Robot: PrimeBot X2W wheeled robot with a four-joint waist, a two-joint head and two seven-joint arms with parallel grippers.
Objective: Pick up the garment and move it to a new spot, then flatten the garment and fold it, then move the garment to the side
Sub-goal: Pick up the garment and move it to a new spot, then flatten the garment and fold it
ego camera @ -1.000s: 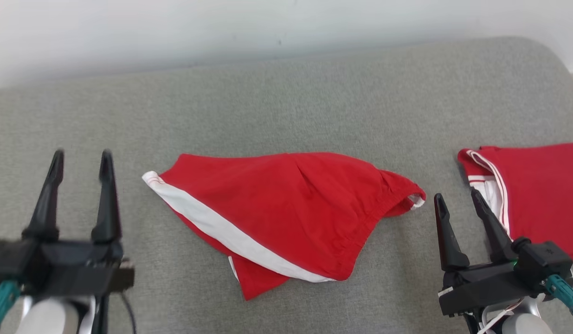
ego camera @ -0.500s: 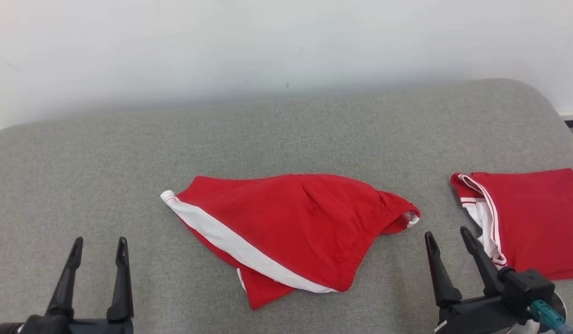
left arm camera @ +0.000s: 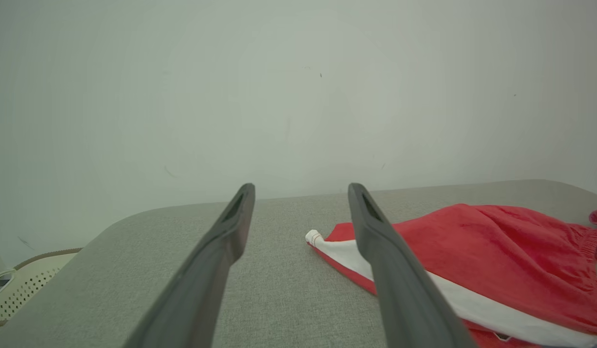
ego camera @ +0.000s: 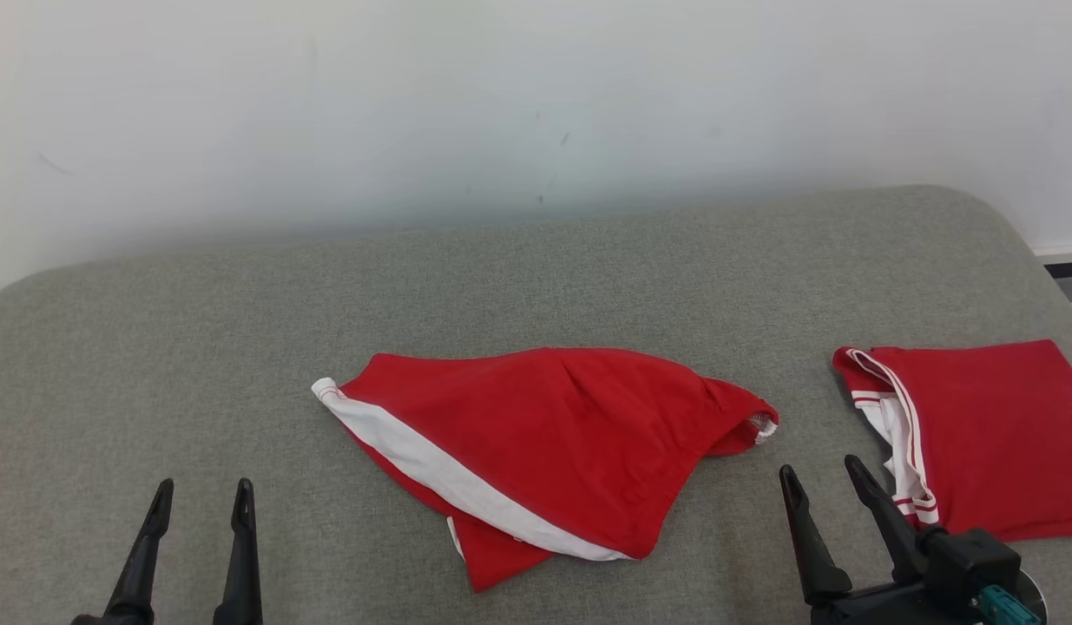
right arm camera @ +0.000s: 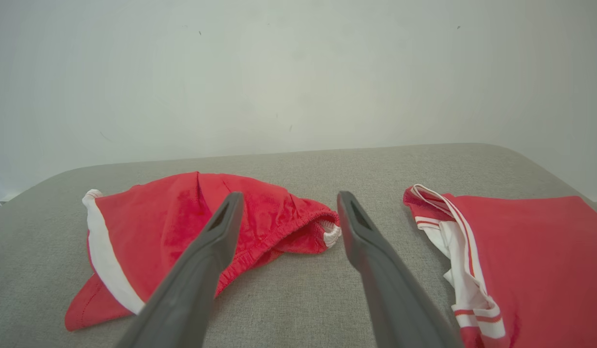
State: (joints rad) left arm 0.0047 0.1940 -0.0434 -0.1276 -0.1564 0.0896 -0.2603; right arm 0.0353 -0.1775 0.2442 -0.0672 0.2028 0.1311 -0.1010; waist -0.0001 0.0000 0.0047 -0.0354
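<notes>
Flanking the garment, clear of its edges: left end effector, right end effector, gaping (empty).

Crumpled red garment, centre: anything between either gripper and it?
Nothing visible. Only bare grey cushion lies between the crumpled red garment and the left gripper or right gripper, both open. The folded red garment lies apart, to the right gripper's outer side.
</notes>
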